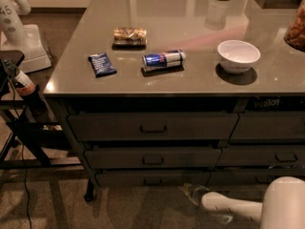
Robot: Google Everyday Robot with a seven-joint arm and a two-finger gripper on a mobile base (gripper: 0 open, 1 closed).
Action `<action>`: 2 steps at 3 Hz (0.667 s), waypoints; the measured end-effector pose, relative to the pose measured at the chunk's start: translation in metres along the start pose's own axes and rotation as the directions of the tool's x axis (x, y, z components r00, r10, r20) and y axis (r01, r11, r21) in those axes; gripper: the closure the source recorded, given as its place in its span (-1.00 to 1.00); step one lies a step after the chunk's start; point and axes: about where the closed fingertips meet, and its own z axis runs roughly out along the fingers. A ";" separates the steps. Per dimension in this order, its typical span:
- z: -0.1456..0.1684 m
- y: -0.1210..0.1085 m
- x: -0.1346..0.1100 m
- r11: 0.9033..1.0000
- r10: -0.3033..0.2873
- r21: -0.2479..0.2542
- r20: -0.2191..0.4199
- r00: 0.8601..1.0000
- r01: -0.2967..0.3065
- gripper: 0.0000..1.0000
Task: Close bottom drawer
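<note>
The bottom drawer (152, 178) sits lowest in the wide three-drawer stack under the tabletop (190, 13). Its low front panel looks in line with the two taller fronts above, with none of its dark interior showing, so I judge it shut or very nearly so. What may be left is a last press to seat it and then pulling away. My gripper (191, 192) hangs low near the floor, just beside the drawer's right end and a little in front of the panel, at the tip of my white arm (231, 208), which reaches in from the lower right. It is closed, but I cannot tell whether it touches the panel. Up on the tabletop a blue and silver can (163, 59) lies on its side in Red Bull colours, though I can't make out the lettering. A dark blue packet (101, 64) lies to its left, a brown packet (129, 35) behind it and a white bowl (238, 55) to its right, none with readable print. A pale label (267, 102) on the neighbouring stack carries letters I can't read, and the white machine (9, 8) at far left shows "45"
</note>
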 end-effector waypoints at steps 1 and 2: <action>-0.050 -0.022 0.024 0.996 0.062 0.065 -0.038 0.997 -0.059 1.00; -0.054 -0.010 0.045 0.997 0.058 0.047 -0.075 0.995 -0.055 0.65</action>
